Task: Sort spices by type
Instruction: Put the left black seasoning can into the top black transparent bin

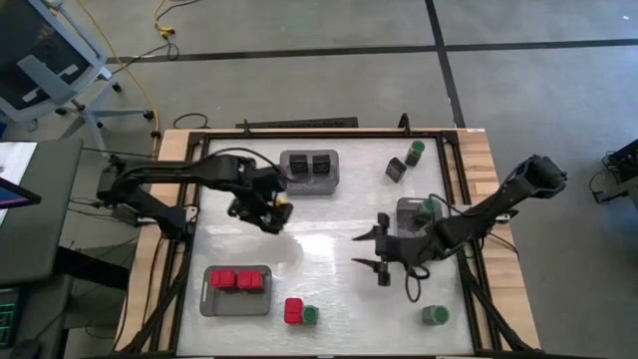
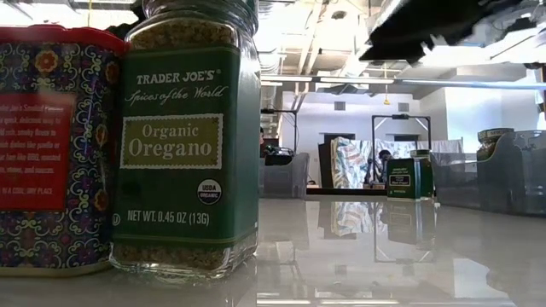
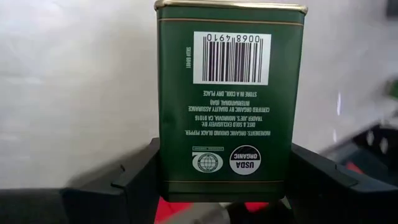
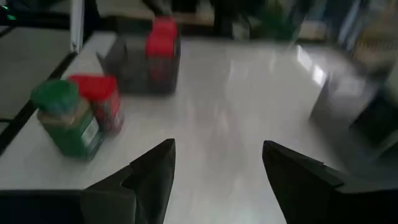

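Red boxes (image 1: 239,279): three. Green-lidded jars (image 1: 310,315): probably four. Left gripper (image 1: 271,211) clamps green tin (image 3: 230,102); right gripper (image 1: 371,252) spread, empty.

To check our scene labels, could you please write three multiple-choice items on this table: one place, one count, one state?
1. Where does the loose red boxy spice container stand?
A in a tray
B on a shelf
C beside a green-lidded round jar

2. How many red boxes lie in the grey rectangular tray?
A two
B one
C four

3. The left gripper is:
A open and empty
B shut on a dark green tin
C resting on the table

Key: C, they stand together outside any tray; A, two show in it; B, its fingers clamp the tin's sides.
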{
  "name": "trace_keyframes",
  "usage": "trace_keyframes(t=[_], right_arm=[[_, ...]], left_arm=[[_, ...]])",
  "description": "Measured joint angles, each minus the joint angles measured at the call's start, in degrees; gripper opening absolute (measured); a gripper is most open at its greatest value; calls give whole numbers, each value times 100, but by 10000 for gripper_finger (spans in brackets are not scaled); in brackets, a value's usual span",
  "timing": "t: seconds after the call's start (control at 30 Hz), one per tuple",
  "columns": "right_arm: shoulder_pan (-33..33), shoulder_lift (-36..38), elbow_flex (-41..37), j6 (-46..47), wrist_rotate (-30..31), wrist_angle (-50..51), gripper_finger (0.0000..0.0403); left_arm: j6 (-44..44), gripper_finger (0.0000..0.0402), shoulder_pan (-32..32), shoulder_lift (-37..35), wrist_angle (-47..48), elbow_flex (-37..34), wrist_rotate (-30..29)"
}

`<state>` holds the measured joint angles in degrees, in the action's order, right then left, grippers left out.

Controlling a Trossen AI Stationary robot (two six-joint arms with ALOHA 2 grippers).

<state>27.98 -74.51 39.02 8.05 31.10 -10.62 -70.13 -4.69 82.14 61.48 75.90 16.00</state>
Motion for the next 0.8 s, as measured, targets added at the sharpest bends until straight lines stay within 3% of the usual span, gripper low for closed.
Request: trace_keyframes(t=[0.2, 0.47, 0.63, 0.8], right_arm=[[-276, 26, 11, -2083, -123, -1011, 271], [-434, -156, 14, -1326, -140, -1318, 271], [-788, -920, 418, -2054, -787, -1321, 271], [-893, -1660, 1333, -2827, -889, -1287, 271]], left_arm=[[-243, 269, 133, 627, -502, 2, 1216], [-535, 269, 153, 919, -681, 116, 1517], [-676, 269, 153, 910, -823, 328, 1544], [-708, 269, 151, 905, -795, 352, 1675]])
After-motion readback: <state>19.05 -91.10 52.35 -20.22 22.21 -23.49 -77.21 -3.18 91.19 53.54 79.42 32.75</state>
